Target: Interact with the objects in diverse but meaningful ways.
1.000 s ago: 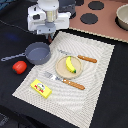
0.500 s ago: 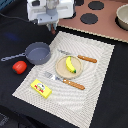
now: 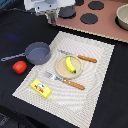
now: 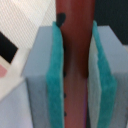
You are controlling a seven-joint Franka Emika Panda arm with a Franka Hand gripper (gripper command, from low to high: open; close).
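The arm is raised at the far edge of the striped mat (image 3: pixel 70 65), near the top of the exterior view, with its white wrist body above the dark table and the gripper (image 3: pixel 52 20) pointing down. In the wrist view the two teal pads (image 4: pixel 55 75) press from both sides on a long brown-red thing, which I take to be the toy sausage (image 4: pixel 76 60); the gripper is clamped on it, and the sausage stands along the pads. In the exterior view only a small dark piece shows under the fingers, so there I cannot confirm it.

On the mat, a round beige plate (image 3: pixel 59 69) lies near the middle, and the yellow banana (image 3: pixel 70 65) rests on it. A knife with an orange handle (image 3: pixel 79 57) lies just beyond the plate, and a fork with an orange handle (image 3: pixel 65 80) lies just before it. The yellow block (image 3: pixel 41 88) sits at the near corner of the mat, well apart from the plate.

The grey long-handled pan (image 3: pixel 37 52) stands at the mat's edge on the exterior view's left, its handle pointing away from the mat. The red tomato (image 3: pixel 19 67) is on the dark table just beside the pan, off the mat.

Beyond the mat is a pink toy stove (image 3: pixel 107 22) with dark round burners, and the beige pot (image 3: pixel 122 16) stands on it at the exterior view's right.
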